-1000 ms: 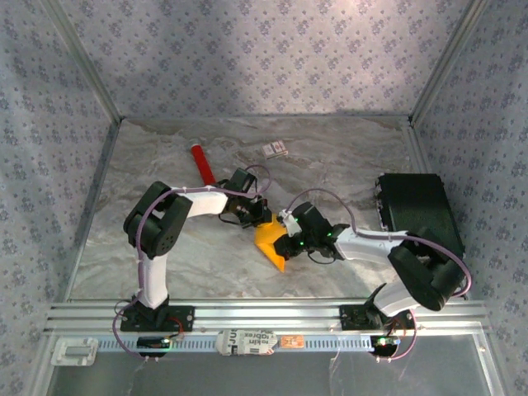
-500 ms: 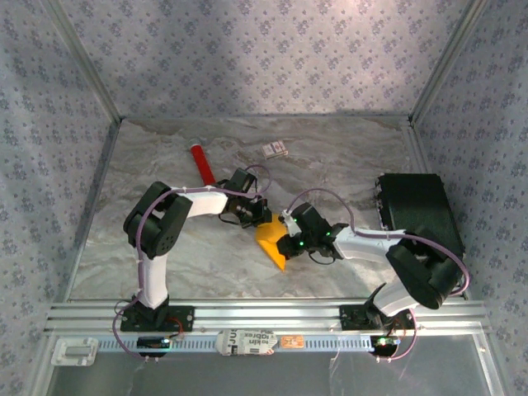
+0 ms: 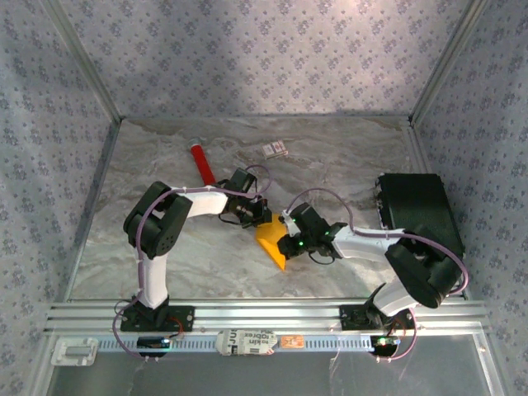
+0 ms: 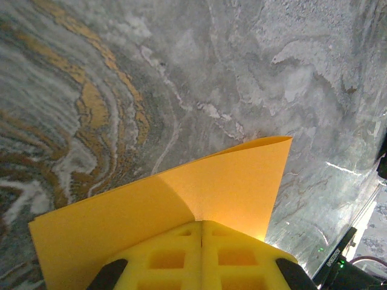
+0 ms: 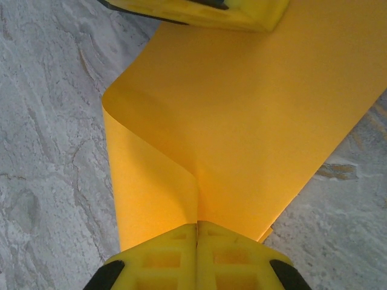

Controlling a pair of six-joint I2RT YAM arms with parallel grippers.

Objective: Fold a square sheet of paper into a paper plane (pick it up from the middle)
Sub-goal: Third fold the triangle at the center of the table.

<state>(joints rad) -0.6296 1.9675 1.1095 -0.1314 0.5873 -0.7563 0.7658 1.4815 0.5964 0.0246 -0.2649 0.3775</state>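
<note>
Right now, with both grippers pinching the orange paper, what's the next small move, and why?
Probably lower the left gripper and right gripper toward the table to flatten the bend. Each is shut on the square sheet of paper, which curls over in a soft, uncreased loop between them.

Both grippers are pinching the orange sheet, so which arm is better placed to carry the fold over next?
Right, probably. The right gripper is shut on the square sheet of paper where it curls over itself. The left gripper, also shut, pins the far side as an anchor.
</note>
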